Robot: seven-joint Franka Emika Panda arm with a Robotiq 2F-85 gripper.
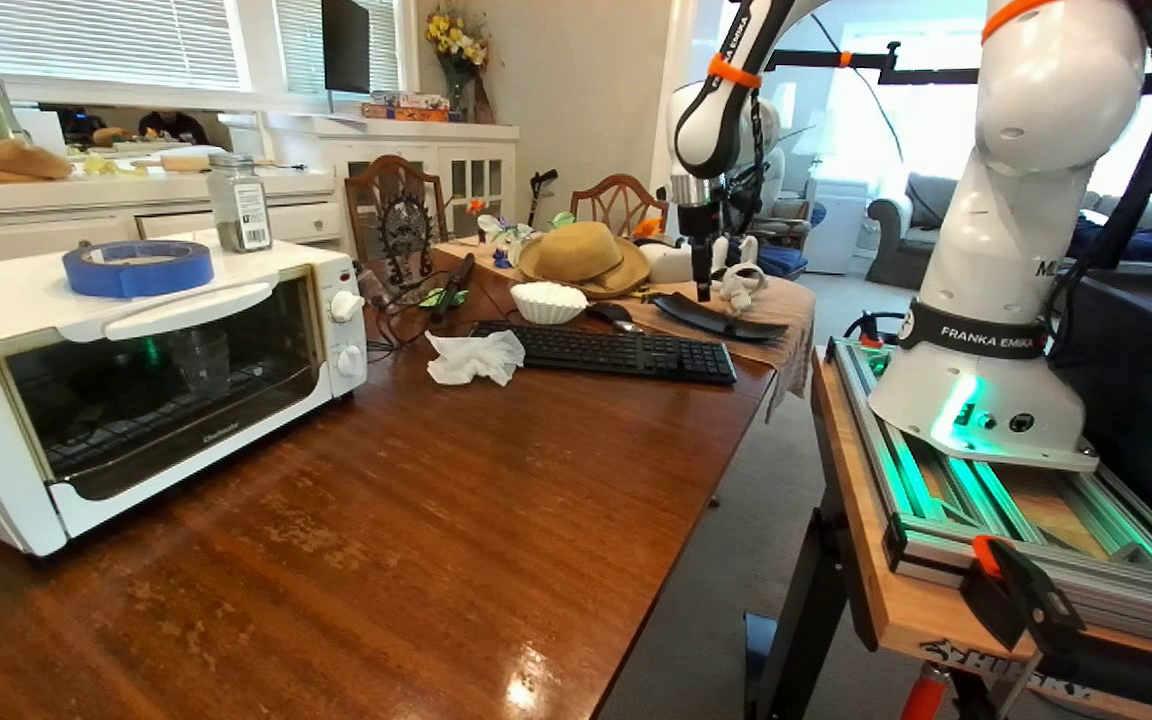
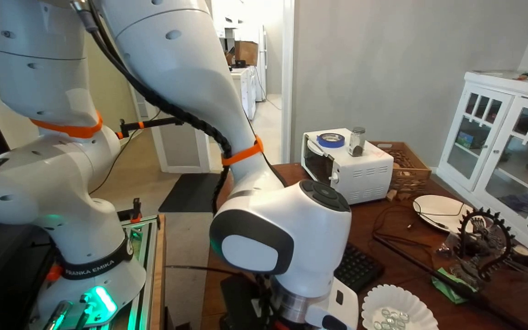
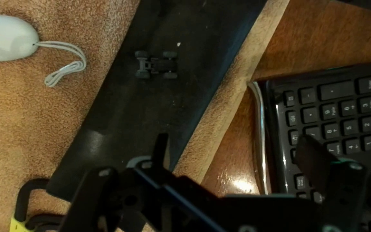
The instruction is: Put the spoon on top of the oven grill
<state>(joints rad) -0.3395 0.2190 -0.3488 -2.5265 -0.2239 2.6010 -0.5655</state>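
Note:
The oven grill, a white toaster oven (image 1: 156,390) with a dark glass door, stands at the left of the table in an exterior view. Its white side shows in an exterior view (image 2: 365,181). A blue tape roll (image 1: 139,268) and a glass jar (image 1: 239,203) stand on top of it. No spoon can be made out in any view. My gripper (image 3: 233,141) is open, its fingers wide apart with nothing between them. It is above the gap between a black curved piece (image 3: 153,106) and the keyboard (image 3: 340,116). In an exterior view the gripper (image 1: 703,285) points down, far from the oven.
A small dark toy car (image 3: 156,65) lies on the black curved piece, which rests on a tan cloth (image 3: 21,129). A white device (image 3: 6,38) with a strap is beside it. A white fluted bowl (image 1: 548,303), crumpled tissue (image 1: 476,357) and hat (image 1: 571,255) are nearby.

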